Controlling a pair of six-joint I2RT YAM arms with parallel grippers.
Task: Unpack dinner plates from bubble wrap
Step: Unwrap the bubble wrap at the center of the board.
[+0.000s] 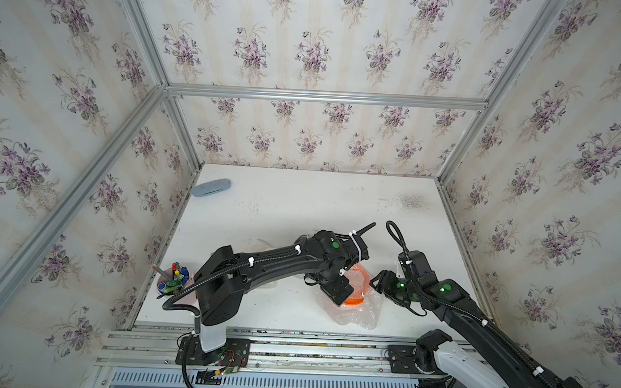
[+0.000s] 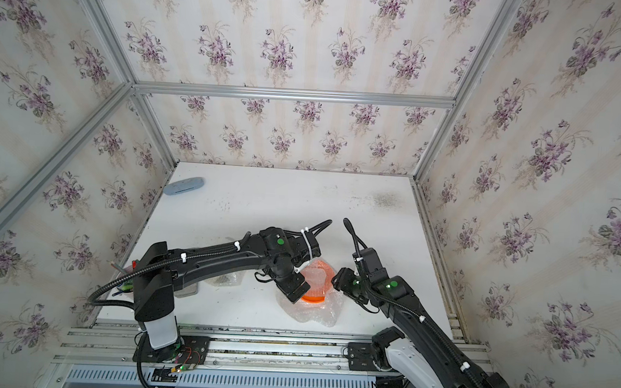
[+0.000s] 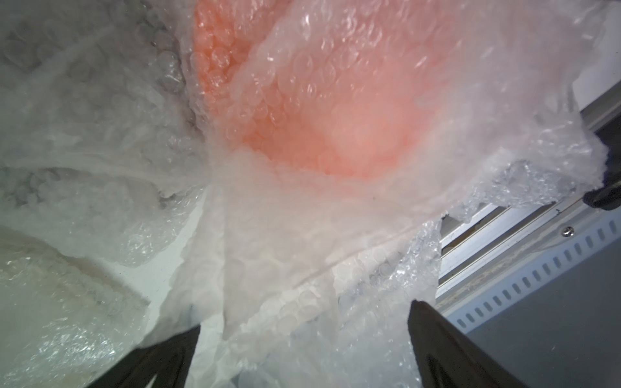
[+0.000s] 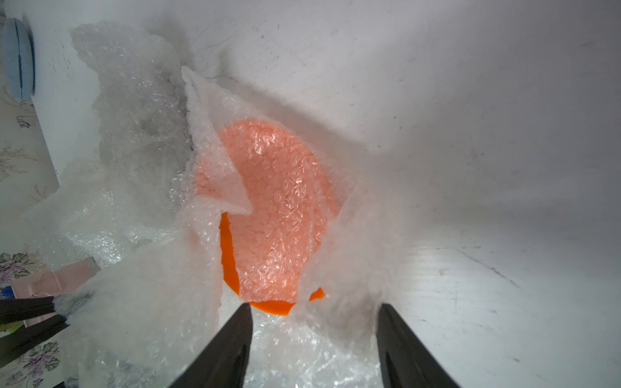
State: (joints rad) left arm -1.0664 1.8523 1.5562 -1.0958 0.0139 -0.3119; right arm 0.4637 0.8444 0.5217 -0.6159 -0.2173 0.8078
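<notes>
Table (image 1: 300,209) (image 2: 282,208): white, flat, matte, scuffed with dark specks, boxed in by floral-papered walls.

Left arm (image 1: 271,266) (image 2: 223,260): black, reaches from its base at the near edge across to the right. Elbow folded, wrist bent down over the plate.

Right arm (image 1: 479,316) (image 2: 423,320): black with a white base link, comes in diagonally from the near right corner. Wrist low, aimed at the plate from the right.

Bubble wrap (image 1: 353,315) (image 2: 313,311) (image 3: 302,235) (image 4: 144,302): clear-whitish sheet with small round bubbles, crumpled. It is spread on the table near the front edge between the two wrists, flaps folded loosely over the plate.

Second heap of wrap (image 2: 222,279) (image 4: 134,117): same material, bunched, just left of the first and partly under the left arm. Contents unclear.

Orange plate (image 1: 356,300) (image 2: 313,296) (image 3: 336,134) (image 4: 272,307): round, smooth, bright orange, lying on the open sheet. Mostly veiled by a bubble layer, with a bare rim showing at the near side.

Pink cup (image 1: 184,294): holds coloured markers, by the table's left edge.

Blue oval object (image 1: 211,188) (image 2: 184,186) (image 4: 16,63): pale, smooth, in the far left corner.

Left tool (image 3: 305,315): dark tapered fingers spread wide and open, a wrap flap lying in the gap, nothing pinched.

Right tool (image 4: 316,305): fingers apart and open, tips close by the plate's bare rim. Wrap lies between them, no grip seen.
</notes>
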